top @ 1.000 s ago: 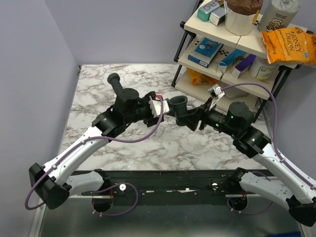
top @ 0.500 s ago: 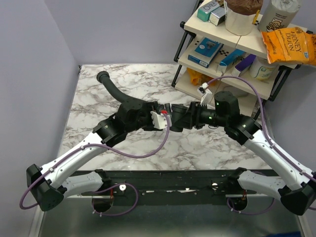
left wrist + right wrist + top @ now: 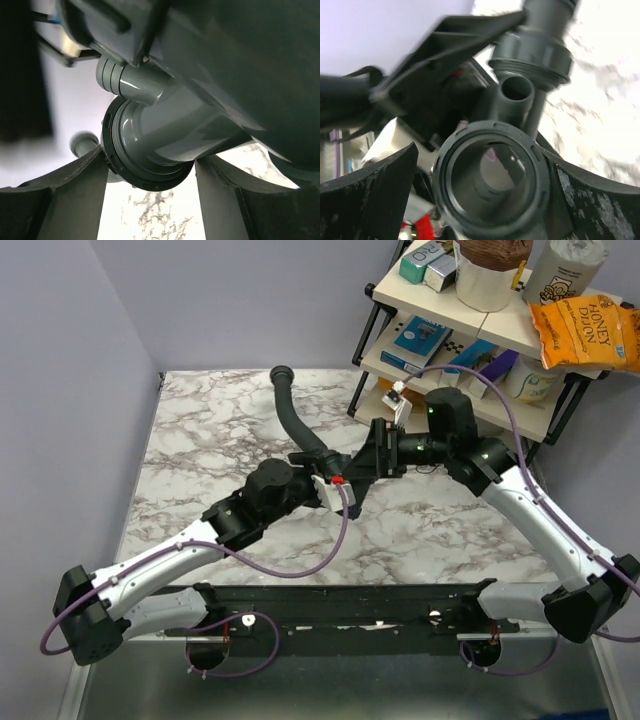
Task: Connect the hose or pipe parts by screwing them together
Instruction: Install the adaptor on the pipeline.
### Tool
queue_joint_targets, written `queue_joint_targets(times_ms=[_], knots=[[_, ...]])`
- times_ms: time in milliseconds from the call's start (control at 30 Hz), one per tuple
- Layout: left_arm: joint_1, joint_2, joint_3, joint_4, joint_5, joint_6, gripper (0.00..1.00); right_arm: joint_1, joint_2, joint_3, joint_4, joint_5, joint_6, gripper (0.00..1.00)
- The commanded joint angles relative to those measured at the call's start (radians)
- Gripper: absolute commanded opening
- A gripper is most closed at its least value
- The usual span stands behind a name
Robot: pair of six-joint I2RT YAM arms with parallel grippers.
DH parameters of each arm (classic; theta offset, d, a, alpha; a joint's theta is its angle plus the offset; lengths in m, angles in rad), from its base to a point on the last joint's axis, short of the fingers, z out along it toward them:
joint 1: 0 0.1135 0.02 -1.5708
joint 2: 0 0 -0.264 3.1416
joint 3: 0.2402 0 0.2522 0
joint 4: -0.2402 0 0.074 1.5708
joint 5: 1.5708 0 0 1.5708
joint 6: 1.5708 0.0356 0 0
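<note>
The black ribbed hose (image 3: pixel 293 420) rises from my left gripper (image 3: pixel 333 481) toward the back, its free end (image 3: pixel 283 372) in the air. In the left wrist view my left gripper (image 3: pixel 150 162) is shut on the hose's black collar nut (image 3: pixel 145 176), which sits against the grey Y-shaped fitting (image 3: pixel 165 125). My right gripper (image 3: pixel 373 462) is at the fitting's other side. In the right wrist view the fitting's round open end (image 3: pixel 490 175) sits inside my right gripper (image 3: pixel 482 165), which is open. Its left finger (image 3: pixel 375 190) stands clear and its right finger (image 3: pixel 585 200) touches the rim.
A tiered shelf rack (image 3: pixel 470 350) with boxes, tubs and an orange snack bag (image 3: pixel 585 330) stands at the back right, close to the right arm. Purple cables (image 3: pixel 300 562) loop off both arms. The marble table (image 3: pixel 200 440) is walled on the left and at the back.
The two parts have come together at mid-table. The left arm has turned, swinging the hose's free end from the left to the back centre. The right gripper has opened round the fitting.
</note>
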Motion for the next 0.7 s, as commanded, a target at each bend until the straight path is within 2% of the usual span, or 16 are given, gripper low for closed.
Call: queue_joint_targets(times_ms=[0, 133, 167, 233, 267, 333, 433, 500, 600, 633, 667], knots=[[0.006, -0.124, 0.053, -0.033, 0.036, -0.104, 0.0, 0.005, -0.062, 0.158, -0.048, -0.041, -0.255, 1.0], [0.013, -0.151, 0.1, -0.134, 0.125, -0.199, 0.0, 0.008, -0.171, 0.152, -0.032, 0.026, -0.459, 1.0], [0.026, -0.169, 0.098, -0.141, 0.216, -0.203, 0.0, 0.008, -0.203, 0.143, -0.026, 0.028, -0.556, 1.0], [0.056, -0.195, 0.072, -0.134, 0.309, -0.198, 0.0, 0.007, -0.228, 0.139, -0.023, 0.016, -0.632, 1.0], [0.059, -0.213, 0.069, -0.137, 0.368, -0.19, 0.0, 0.007, -0.243, 0.139, -0.023, 0.0, -0.728, 1.0], [0.059, -0.217, 0.083, -0.158, 0.406, -0.203, 0.0, 0.008, -0.302, 0.118, -0.011, -0.015, -0.81, 1.0], [0.081, -0.175, 0.154, -0.239, 0.488, -0.258, 0.0, 0.007, -0.397, 0.025, 0.104, -0.043, -0.928, 1.0], [0.108, -0.154, 0.176, -0.252, 0.604, -0.343, 0.0, 0.007, -0.431, -0.018, 0.123, -0.107, -1.038, 1.0], [0.18, -0.141, 0.199, -0.284, 0.769, -0.399, 0.0, 0.007, -0.445, -0.011, 0.05, -0.109, -1.224, 1.0], [0.191, -0.135, 0.216, -0.304, 0.868, -0.396, 0.0, 0.007, -0.437, 0.027, 0.008, -0.11, -1.278, 1.0], [0.2, -0.122, 0.225, -0.324, 0.899, -0.393, 0.0, 0.007, -0.407, 0.056, -0.079, -0.125, -1.368, 1.0]])
